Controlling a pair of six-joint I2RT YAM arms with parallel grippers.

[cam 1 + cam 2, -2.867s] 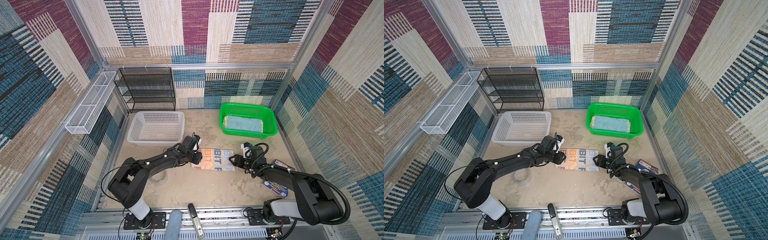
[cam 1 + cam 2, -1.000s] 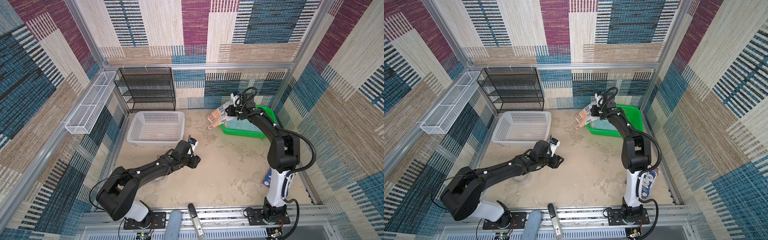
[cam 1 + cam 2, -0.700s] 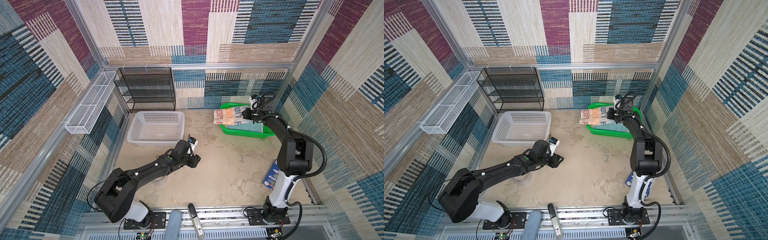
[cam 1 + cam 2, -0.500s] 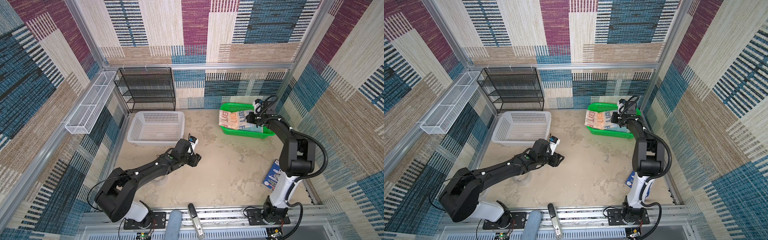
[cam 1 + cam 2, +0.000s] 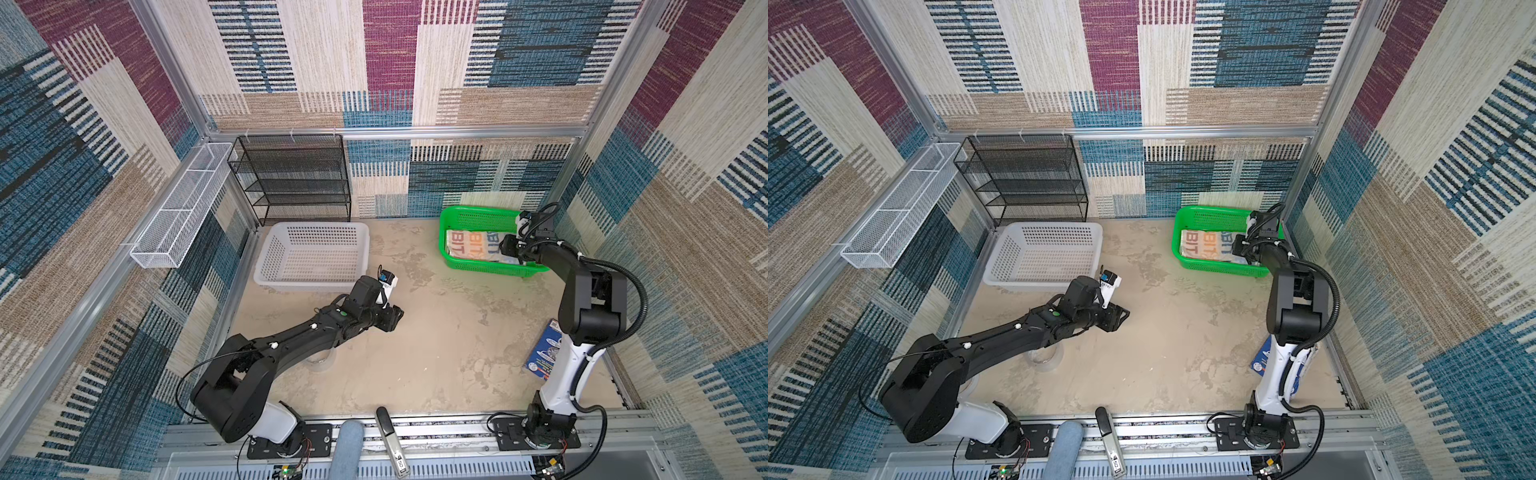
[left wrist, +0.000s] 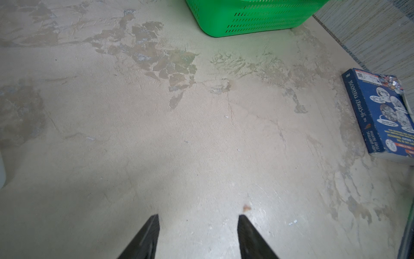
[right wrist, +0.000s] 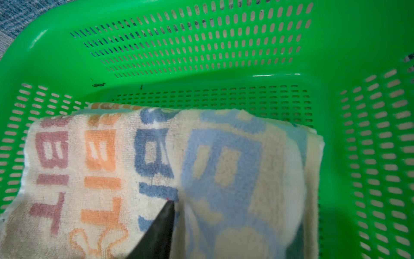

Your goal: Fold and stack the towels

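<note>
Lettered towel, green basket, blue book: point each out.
Lettered towel (image 5: 473,247), in a top view, on its printed upper face.
Green basket (image 5: 478,218), in a top view, on its far mesh wall.
Blue book (image 6: 385,112), left wrist view, on its cover.

Bright even light, soft shadows, wide-angle bending at edges, near towel (image 7: 235,179) soft-focused in right wrist view.
</note>
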